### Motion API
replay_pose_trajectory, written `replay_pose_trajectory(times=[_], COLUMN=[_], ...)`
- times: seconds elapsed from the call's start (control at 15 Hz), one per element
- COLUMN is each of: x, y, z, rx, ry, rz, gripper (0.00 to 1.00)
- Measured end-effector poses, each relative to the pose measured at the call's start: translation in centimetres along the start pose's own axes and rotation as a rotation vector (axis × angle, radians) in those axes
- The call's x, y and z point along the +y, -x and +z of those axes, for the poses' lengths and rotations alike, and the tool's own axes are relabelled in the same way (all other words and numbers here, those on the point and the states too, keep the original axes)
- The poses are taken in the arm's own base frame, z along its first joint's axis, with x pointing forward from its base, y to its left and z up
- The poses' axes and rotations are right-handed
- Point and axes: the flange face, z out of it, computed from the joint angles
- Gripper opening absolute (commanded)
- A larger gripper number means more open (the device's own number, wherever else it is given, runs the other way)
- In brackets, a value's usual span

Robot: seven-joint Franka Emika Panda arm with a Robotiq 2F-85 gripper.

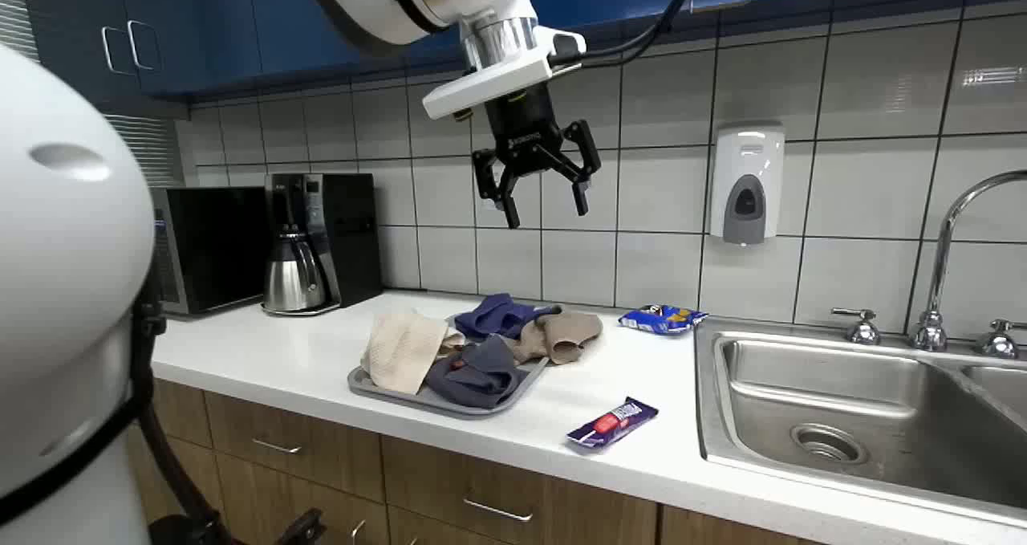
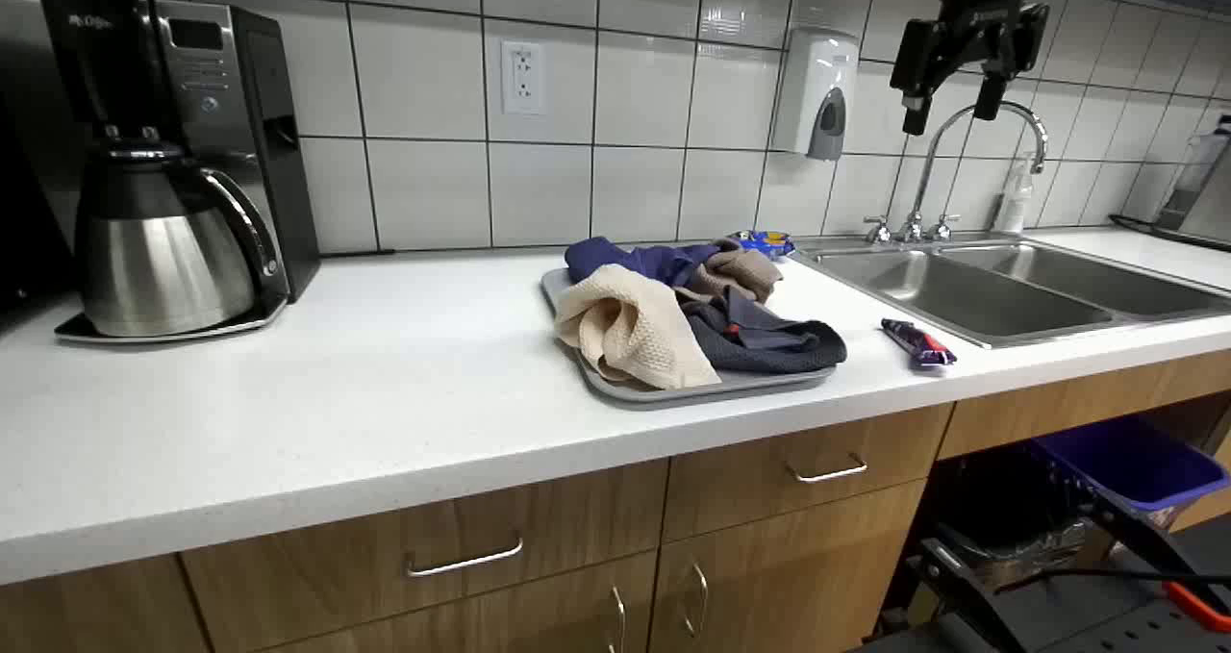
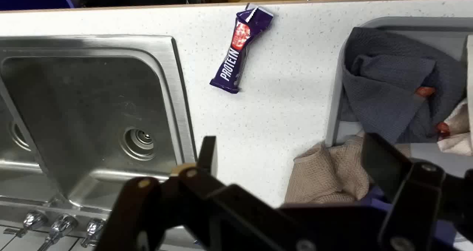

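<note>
My gripper (image 1: 546, 215) is open and empty, high above the white counter, with its fingers pointing down. It also shows in an exterior view (image 2: 951, 117) and in the wrist view (image 3: 291, 143). Below it, a grey tray (image 3: 335, 107) holds crumpled cloths: cream (image 1: 403, 348), dark grey (image 1: 477, 375) and blue (image 1: 497, 316). A brown cloth (image 3: 317, 175) hangs over the tray's edge onto the counter. Small red things (image 3: 425, 91) show among the cloths. A purple protein bar wrapper (image 3: 236, 51) lies between tray and sink. A blue snack bag (image 1: 662, 319) lies near the wall.
A steel double sink (image 2: 1010, 288) with a tall faucet (image 1: 939, 264) is beside the wrapper. A soap dispenser (image 1: 748, 184) is on the tiled wall. A coffee maker (image 1: 321, 240) with a steel pot and a black microwave (image 1: 217, 244) stand at the counter's far end. Blue cabinets (image 1: 200, 23) hang above.
</note>
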Motion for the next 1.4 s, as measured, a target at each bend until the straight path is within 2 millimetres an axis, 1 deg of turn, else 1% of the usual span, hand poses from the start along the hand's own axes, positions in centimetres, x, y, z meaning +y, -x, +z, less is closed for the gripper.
replay_pose_trajectory(times=[1.07,1.4], x=[0.0,-1.0], y=[0.0,-0.2], z=[0.0,0.0], rx=[-0.001,0.001], ry=[0.0,-0.018], rz=[-0.001,-0.01], gripper=[1.0,1.0])
